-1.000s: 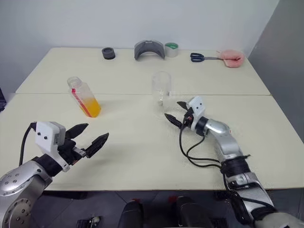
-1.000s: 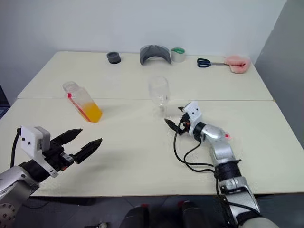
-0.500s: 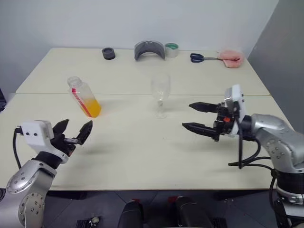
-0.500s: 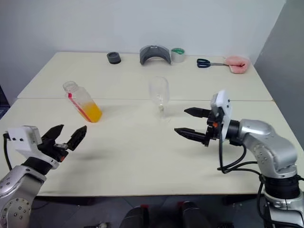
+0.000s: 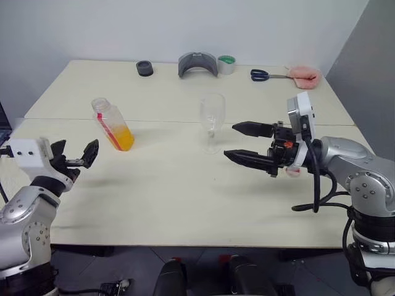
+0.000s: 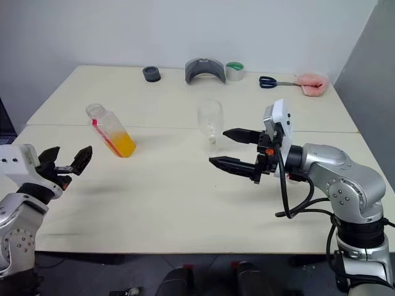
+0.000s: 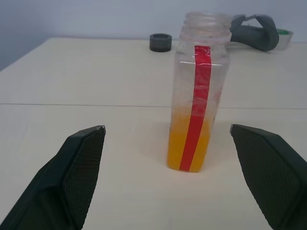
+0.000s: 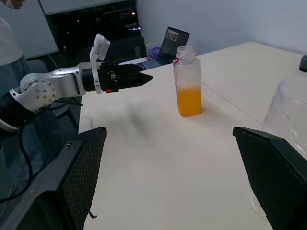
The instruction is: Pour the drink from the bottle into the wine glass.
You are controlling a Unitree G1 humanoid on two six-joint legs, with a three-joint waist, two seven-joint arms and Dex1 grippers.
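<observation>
The bottle [image 5: 112, 124] stands uncapped left of centre, the wine glass [image 5: 212, 121] mid-frame — both untouched. The left gripper [image 5: 75, 158] and right gripper [image 5: 245, 143] gape wide, empty.

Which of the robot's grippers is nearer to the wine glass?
Right. The right gripper is open just beside the wine glass, fingers pointing across toward it. The left gripper, also open, sits far off past the bottle.

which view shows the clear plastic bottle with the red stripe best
The left wrist view: the uncapped clear plastic bottle with the red stripe stands close and centred. The head views show it small; the right wrist view shows it farther off.
</observation>
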